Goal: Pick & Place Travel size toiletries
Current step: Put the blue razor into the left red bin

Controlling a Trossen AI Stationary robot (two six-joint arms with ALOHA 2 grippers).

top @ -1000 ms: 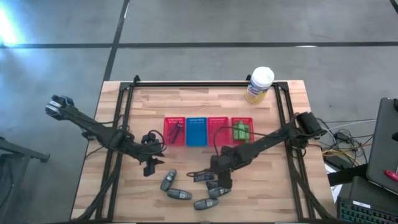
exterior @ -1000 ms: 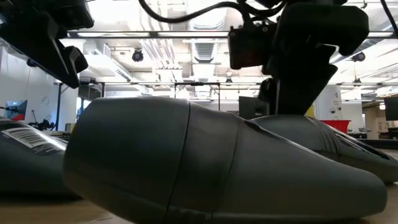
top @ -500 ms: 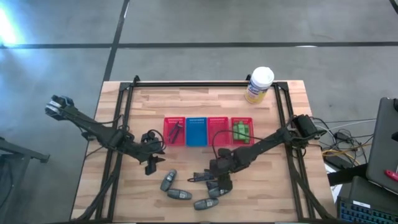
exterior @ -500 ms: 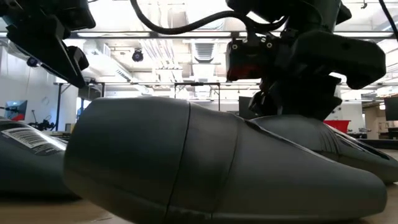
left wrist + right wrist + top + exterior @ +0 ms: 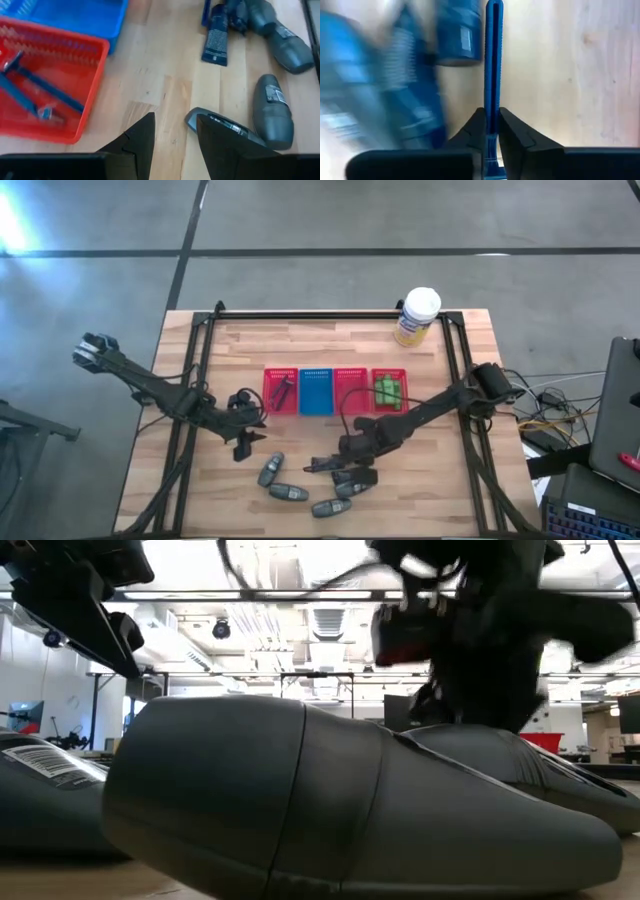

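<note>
wooden table (image 5: 440, 490): right gripper (image 5: 491, 125) clamps the blue razor (image 5: 493, 60) beside the dark bottles (image 5: 345, 485), so lift straight, carry level to the red razor basket (image 5: 280, 391); left gripper (image 5: 172, 137) waits, fingers apart.

The place was an industrial lab or workshop hall. In the high view a wooden table (image 5: 300, 350) with a dark metal frame stood on a bare grey concrete floor (image 5: 320, 220) crossed by dark lines, with cables (image 5: 545, 405) and dark equipment at the right edge. The low view showed an open ceiling (image 5: 320, 620) with ducts and strip lights across the upper frame.
</note>
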